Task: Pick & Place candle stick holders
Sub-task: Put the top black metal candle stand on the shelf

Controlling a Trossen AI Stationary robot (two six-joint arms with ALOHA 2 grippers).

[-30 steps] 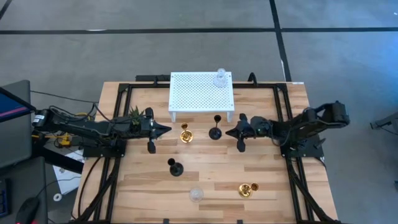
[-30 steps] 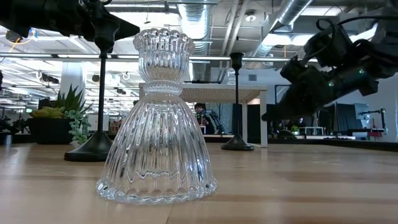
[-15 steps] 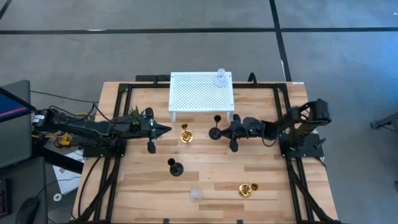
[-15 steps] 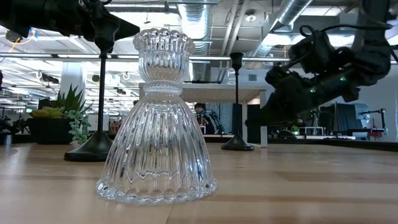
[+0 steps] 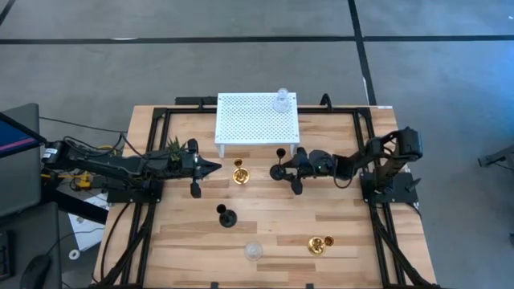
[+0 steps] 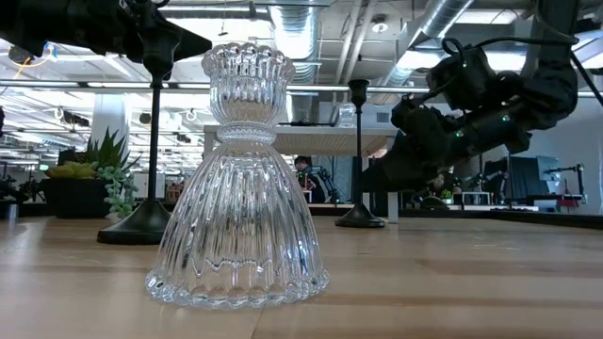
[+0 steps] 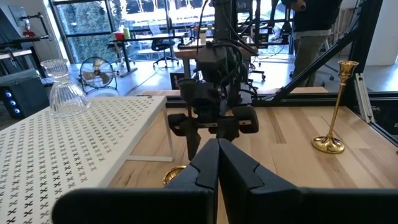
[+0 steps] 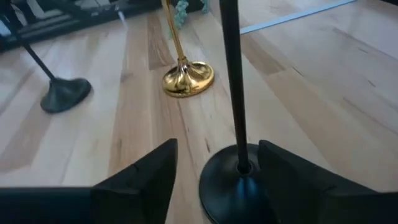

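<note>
A black candle stick holder [image 5: 279, 168] stands upright on its round base in front of the white stand. My right gripper [image 5: 281, 171] is open, one finger [image 8: 140, 180] on each side of the thin stem [image 8: 233, 81] just above the base [image 8: 239, 186], touching neither. A gold holder [image 5: 239, 173] stands to the left of it. My left gripper [image 5: 215, 167] is shut and hovers left of the gold holder. Another black holder [image 5: 226, 217], a clear glass one [image 5: 253, 250] and a second gold one [image 5: 319, 244] stand nearer the front edge. A further glass holder [image 5: 281, 100] sits on the stand.
The white perforated stand [image 5: 257, 120] sits on its legs at the far middle of the table. A small green plant [image 5: 173, 147] stands beside my left arm. Black frame rails [image 5: 148, 201] run along the table's left and right sides.
My right gripper has moved toward the table's left edge, up to the black holder in front of the stand, and has opened, so that its fingers now flank the stem. The holder has stayed upright in place.
</note>
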